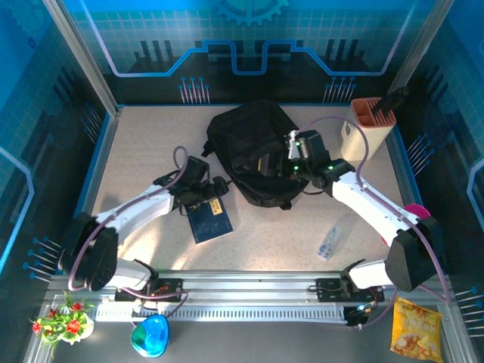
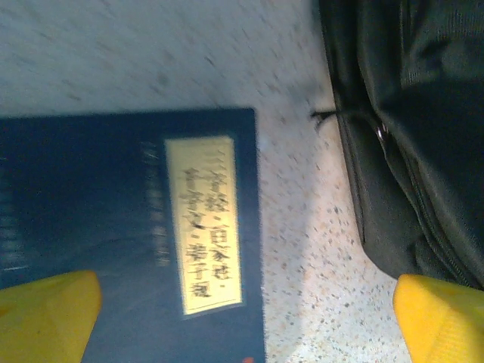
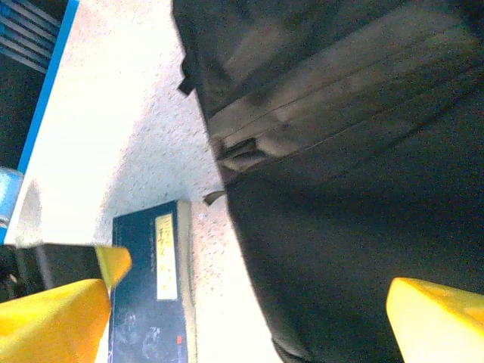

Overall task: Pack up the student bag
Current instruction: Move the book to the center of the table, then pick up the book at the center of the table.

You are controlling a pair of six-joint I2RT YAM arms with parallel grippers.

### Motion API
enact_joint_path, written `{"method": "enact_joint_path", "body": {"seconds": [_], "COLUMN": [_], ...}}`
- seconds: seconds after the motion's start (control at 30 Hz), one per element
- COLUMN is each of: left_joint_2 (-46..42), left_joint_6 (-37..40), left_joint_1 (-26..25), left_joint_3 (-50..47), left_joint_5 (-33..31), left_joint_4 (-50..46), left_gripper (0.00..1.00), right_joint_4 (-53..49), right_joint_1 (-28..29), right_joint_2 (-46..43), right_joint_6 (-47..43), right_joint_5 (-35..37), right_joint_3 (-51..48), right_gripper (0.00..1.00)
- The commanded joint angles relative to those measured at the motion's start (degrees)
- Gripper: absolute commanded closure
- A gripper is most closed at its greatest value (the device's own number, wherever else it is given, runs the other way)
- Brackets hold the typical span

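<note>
The student bag (image 1: 253,151), a large black soft backpack, lies at the back middle of the table. A dark blue book (image 1: 209,219) with a yellow title label lies flat just left of it. My left gripper (image 1: 210,195) hovers over the book's far end, open; in the left wrist view its yellow fingertips (image 2: 45,318) straddle the book (image 2: 128,227) and bare table, with the bag (image 2: 416,136) to the right. My right gripper (image 1: 286,155) is over the bag's right side, open and empty. The right wrist view has the bag (image 3: 363,189) below and the book (image 3: 147,302) at lower left.
A beige holder with an orange top (image 1: 368,127) stands at the back right corner. A small clear plastic item (image 1: 330,242) lies on the table near the right arm. A snack packet (image 1: 416,327) and a flower pot (image 1: 64,321) sit beyond the front rail.
</note>
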Motion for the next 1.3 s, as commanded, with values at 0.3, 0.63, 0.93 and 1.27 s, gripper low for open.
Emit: {"method": "enact_joint_path", "body": {"seconds": [0.3, 0.63, 0.93, 1.27], "left_joint_2": [-12.4, -9.9, -6.13, -3.92], "left_joint_6": [0.25, 0.82, 1.36, 1.61], "left_joint_1": [10.42, 11.46, 11.46, 11.46], "left_joint_3": [-14.53, -17.64, -17.66, -17.98], "left_joint_5": [2.88, 10.05, 12.55, 14.41], "left_joint_4": [-3.0, 1.06, 3.21, 5.05], "left_gripper": [0.03, 0.19, 0.29, 0.35], "right_joint_4": [-3.86, -8.98, -11.77, -12.84], "right_joint_1": [16.92, 19.23, 19.23, 19.19], "right_joint_2": [20.1, 34.48, 40.21, 43.31], "right_joint_6": [-4.6, -4.74, -5.13, -5.14], "right_joint_5": [0.03, -0.86, -2.74, -3.22], "right_joint_3": [14.09, 22.7, 26.04, 26.84], "right_gripper": [0.18, 0.41, 0.58, 0.66]}}
